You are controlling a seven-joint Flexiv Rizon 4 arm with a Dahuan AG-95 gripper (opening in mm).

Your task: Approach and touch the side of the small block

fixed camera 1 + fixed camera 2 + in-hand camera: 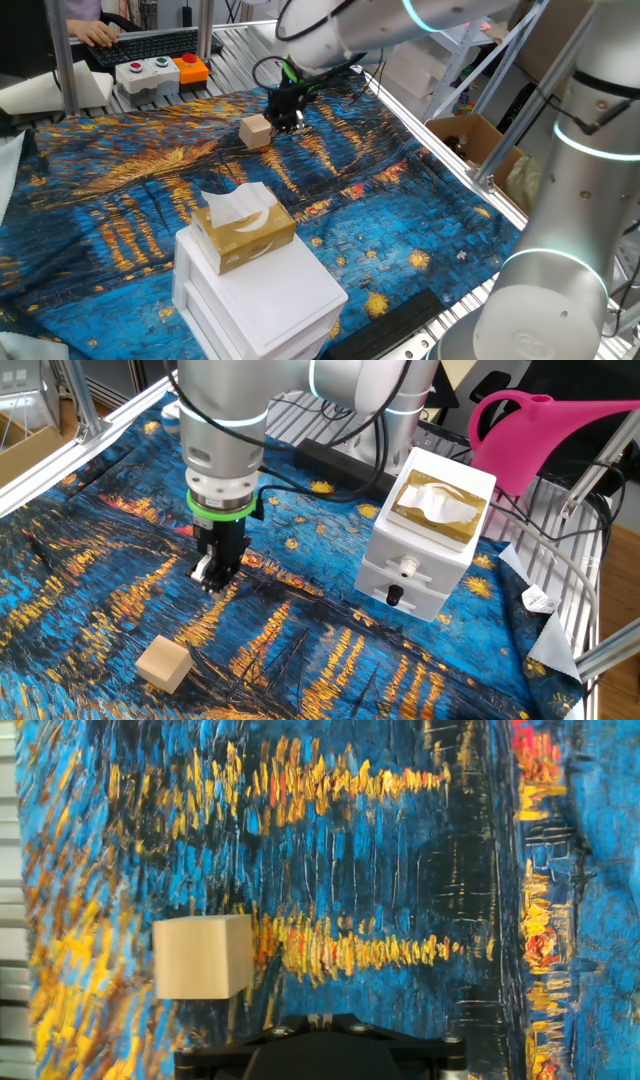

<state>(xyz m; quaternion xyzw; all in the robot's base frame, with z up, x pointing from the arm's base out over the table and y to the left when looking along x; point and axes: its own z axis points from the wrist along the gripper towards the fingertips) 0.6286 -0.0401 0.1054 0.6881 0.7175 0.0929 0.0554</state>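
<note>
The small block (256, 131) is a plain light-tan wooden cube on the blue-and-yellow painted cloth. It also shows in the other fixed view (164, 664) and at the lower left of the hand view (203, 957). My gripper (288, 122) hangs well above the cloth beside the block, with a gap between them. In the other fixed view the gripper (210, 575) stands up and to the right of the block. In the hand view its fingertips (320, 1018) are together with nothing between them, and the block lies left of them.
A tan tissue box (243, 232) sits on a white drawer unit (260, 295) at the near side; the unit also shows in the other fixed view (415, 565). A button box (160, 72), a cardboard box (470, 140) and a pink watering can (530, 430) stand off the cloth.
</note>
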